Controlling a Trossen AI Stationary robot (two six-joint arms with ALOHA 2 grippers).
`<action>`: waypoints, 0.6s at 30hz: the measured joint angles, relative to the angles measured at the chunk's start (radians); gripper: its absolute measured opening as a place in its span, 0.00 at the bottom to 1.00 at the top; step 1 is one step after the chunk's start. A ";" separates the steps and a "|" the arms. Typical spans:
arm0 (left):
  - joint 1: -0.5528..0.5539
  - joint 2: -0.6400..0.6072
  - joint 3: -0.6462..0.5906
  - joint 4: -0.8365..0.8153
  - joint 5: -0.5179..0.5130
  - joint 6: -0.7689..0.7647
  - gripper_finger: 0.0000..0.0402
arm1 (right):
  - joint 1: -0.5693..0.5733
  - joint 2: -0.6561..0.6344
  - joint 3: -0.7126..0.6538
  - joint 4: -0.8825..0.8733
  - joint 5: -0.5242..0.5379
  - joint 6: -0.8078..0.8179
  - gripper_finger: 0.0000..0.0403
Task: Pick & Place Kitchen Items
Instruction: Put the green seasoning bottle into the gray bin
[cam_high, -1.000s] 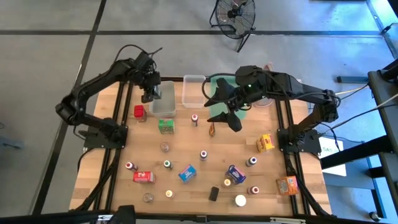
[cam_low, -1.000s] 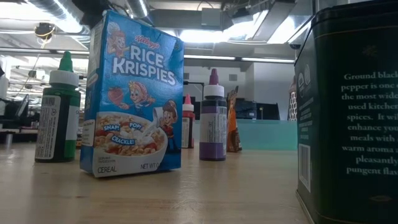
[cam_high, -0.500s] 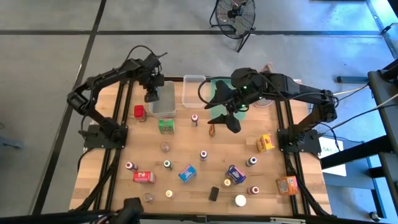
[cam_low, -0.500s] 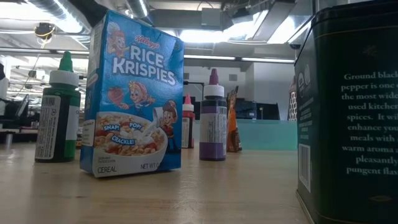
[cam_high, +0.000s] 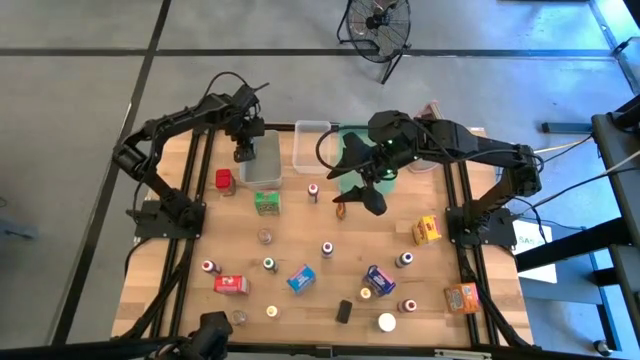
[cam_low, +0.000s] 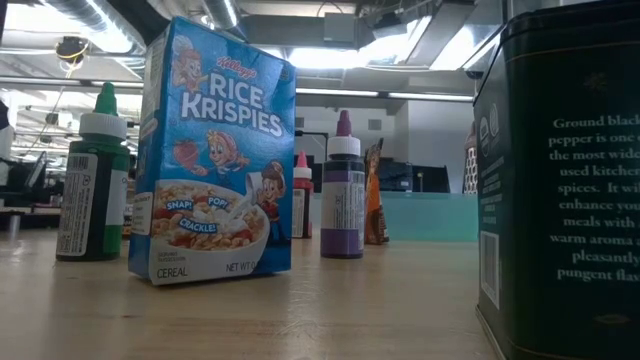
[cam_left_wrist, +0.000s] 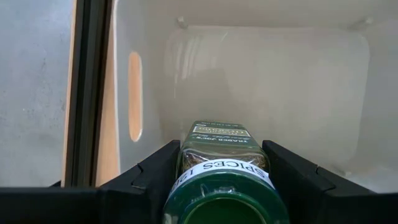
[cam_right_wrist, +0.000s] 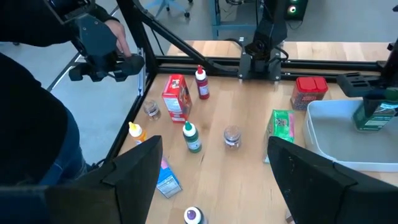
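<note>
My left gripper (cam_high: 243, 152) is shut on a green-capped spice jar (cam_left_wrist: 221, 168) at the table's far left, over a clear bin (cam_high: 262, 165). The right wrist view shows the jar (cam_right_wrist: 375, 115) down between the bin's walls (cam_right_wrist: 336, 146). My right gripper (cam_high: 360, 197) hangs open above the table's far middle, nothing between its fingers (cam_right_wrist: 140, 168). Kitchen items stand loose on the wood: a red jar (cam_high: 223, 179), a green box (cam_high: 266, 202), a blue cereal box (cam_high: 300, 278), small bottles (cam_high: 327, 248) and a dark tin (cam_high: 344, 311). My left gripper pinches the jar's two sides (cam_left_wrist: 186, 158) between its two fingers (cam_left_wrist: 155, 171), just below the green cap. The fingers come steeply from above. The jar stays upright, cap toward the wrist, its lower end inside the bin; whether it rests on the bin's floor I cannot tell.
A second clear bin (cam_high: 312, 145) and a green tray (cam_high: 347, 140) lie at the far edge, the tray partly under my right arm. A person stands at the table's near edge, a hand holding a dark device (cam_right_wrist: 102, 46). Black frame rails (cam_high: 190, 250) run along both sides.
My left gripper has sunk toward the clear bin with the spice jar still in its hold, the arm's elbow swinging toward the far edge. My right gripper has kept nearly still.
</note>
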 joint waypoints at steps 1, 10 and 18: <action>0.001 0.000 0.000 0.004 0.000 0.000 0.50 | -0.003 0.000 0.000 -0.001 0.000 0.000 0.73; 0.004 0.004 0.000 0.013 0.020 -0.003 0.50 | -0.037 0.000 0.000 -0.011 -0.008 0.000 0.73; 0.004 0.067 0.000 0.009 0.021 -0.062 0.56 | -0.039 0.000 0.000 -0.015 -0.024 0.000 0.73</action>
